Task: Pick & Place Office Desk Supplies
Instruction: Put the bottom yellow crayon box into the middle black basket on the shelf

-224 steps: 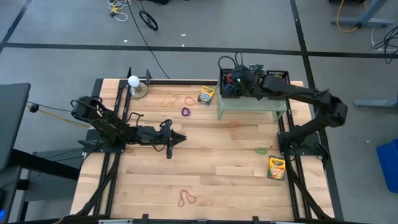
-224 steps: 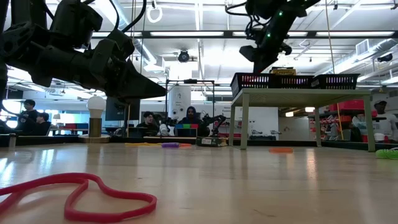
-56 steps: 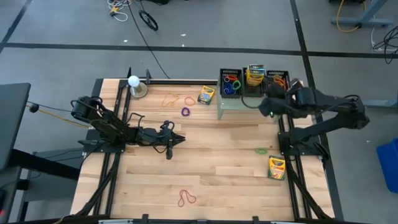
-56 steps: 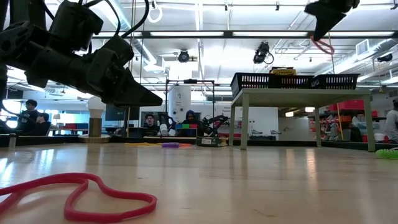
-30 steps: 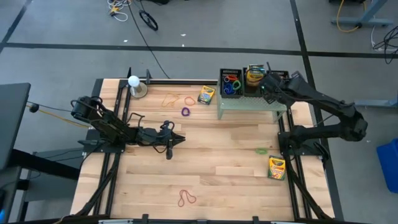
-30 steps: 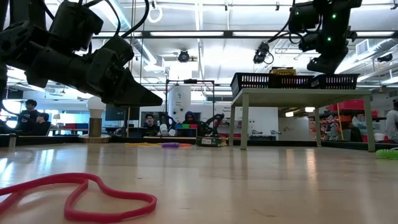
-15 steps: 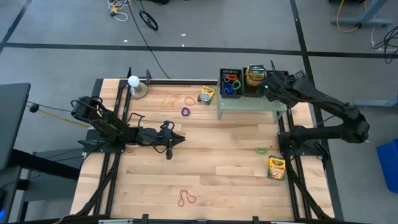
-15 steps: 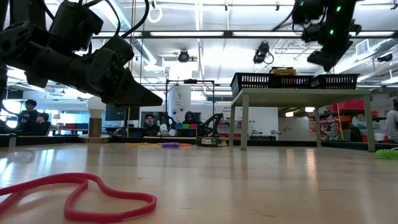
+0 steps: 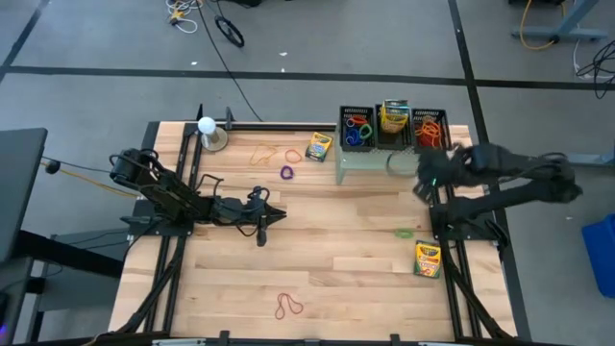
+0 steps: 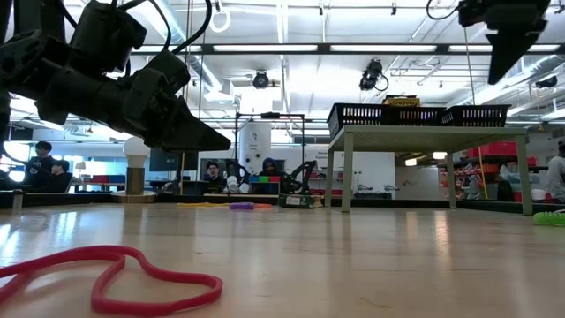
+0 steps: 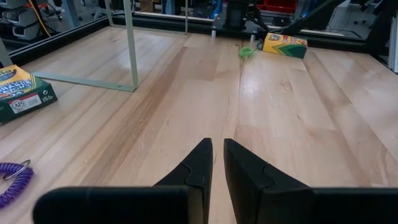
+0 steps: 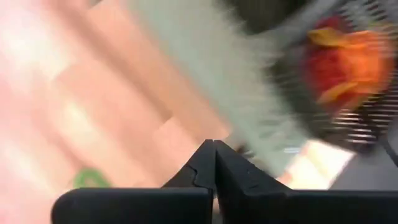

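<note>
My left gripper (image 9: 276, 213) (image 11: 217, 163) hovers low over the table's left middle, its fingers a narrow slit apart and empty. My right gripper (image 9: 421, 186) (image 12: 214, 146) is shut and empty, high beside the right end of the pale green stand (image 9: 389, 160). On the stand sit three black baskets: rings (image 9: 357, 129), a crayon box (image 9: 394, 116) and orange-red bands (image 9: 430, 126) (image 12: 339, 62). On the table lie tan and orange bands (image 9: 265, 152), a purple ring (image 9: 286, 172), a green ring (image 9: 404, 233), a red band (image 9: 288, 306) (image 10: 115, 278) and two crayon boxes (image 9: 318, 146) (image 9: 428, 258).
A white ball on a round base (image 9: 208, 129) stands at the far left corner. The stand's legs (image 11: 132, 50) rest on the far right part of the table. Bare wood lies across the middle and near side. People sit in the room beyond the far edge.
My right gripper has moved from over the stand's right-hand basket and swung toward the table's near and right edges, clear of the stand's right end. The orange-red bands stay in that basket. My left arm has kept still.
</note>
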You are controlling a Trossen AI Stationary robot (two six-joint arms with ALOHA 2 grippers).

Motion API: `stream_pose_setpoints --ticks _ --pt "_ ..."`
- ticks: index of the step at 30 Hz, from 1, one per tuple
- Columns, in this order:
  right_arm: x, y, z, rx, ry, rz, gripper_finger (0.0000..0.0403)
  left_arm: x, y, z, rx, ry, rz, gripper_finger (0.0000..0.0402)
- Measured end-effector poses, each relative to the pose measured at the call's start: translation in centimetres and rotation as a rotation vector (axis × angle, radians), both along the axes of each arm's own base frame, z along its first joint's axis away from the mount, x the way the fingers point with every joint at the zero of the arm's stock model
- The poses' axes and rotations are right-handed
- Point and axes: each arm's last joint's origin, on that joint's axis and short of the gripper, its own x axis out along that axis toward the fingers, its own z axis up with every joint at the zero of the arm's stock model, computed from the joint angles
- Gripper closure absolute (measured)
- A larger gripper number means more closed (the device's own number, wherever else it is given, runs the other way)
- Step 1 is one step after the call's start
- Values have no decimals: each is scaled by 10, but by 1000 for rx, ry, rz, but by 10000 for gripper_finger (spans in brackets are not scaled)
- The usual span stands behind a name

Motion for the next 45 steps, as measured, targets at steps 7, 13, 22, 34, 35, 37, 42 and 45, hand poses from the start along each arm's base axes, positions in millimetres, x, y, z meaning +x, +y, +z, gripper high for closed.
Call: stream_pose_setpoints --ticks 7,13,22,34,35,37,42,45 --pt "24 58 -48 98 187 116 399 0 0 0 -1 -3 0 354" --pt "28 119 -77 118 277 117 401 0 0 0 -1 -3 0 354" --pt "18 188 -129 84 367 -16 401 0 0 0 -1 -3 0 354" --pt "27 212 -174 72 435 -46 401 0 0 0 -1 -3 0 354" --pt "28 213 -175 81 419 -37 401 0 0 0 0 -3 0 354" --pt "31 216 -177 110 392 -20 401 0 0 0 0 -3 0 354" --pt "34 219 -178 129 357 23 401 0 0 0 -1 -3 0 354" --pt "38 222 -175 129 316 62 401 0 0 0 0 -3 0 354"
